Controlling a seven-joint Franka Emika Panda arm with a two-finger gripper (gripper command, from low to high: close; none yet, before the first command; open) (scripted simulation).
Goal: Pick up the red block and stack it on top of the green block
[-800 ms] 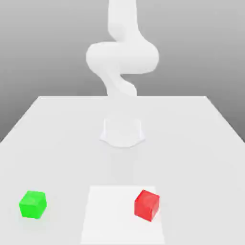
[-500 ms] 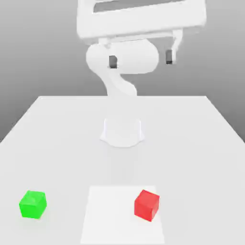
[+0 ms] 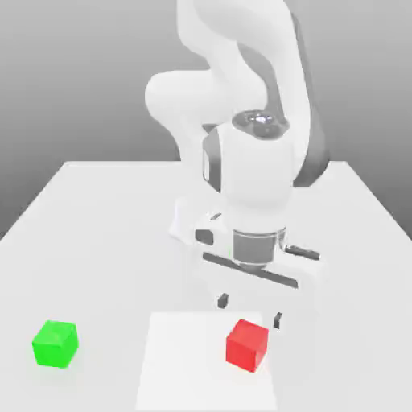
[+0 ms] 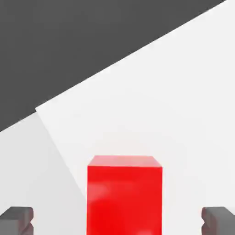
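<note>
The red block (image 3: 247, 344) sits on a brighter white patch of the table near the front, toward the exterior view's right. My gripper (image 3: 249, 311) hangs open just above and behind it, the two dark fingertips (image 3: 223, 300) spread wider than the block and holding nothing. In the hand view the red block (image 4: 125, 195) lies between the two dark fingertips (image 4: 17, 219), apart from both. The green block (image 3: 55, 344) rests on the table at the front, on the exterior view's left, far from the gripper.
The white table (image 3: 105, 233) reaches to a far edge behind the arm's round base (image 3: 187, 221). The white arm (image 3: 249, 121) rises over the middle of the table. A brighter square patch (image 3: 181, 362) marks the front centre.
The arm has swung down from high above the table, and the open gripper now hovers just over the red block. Both blocks stay where they were.
</note>
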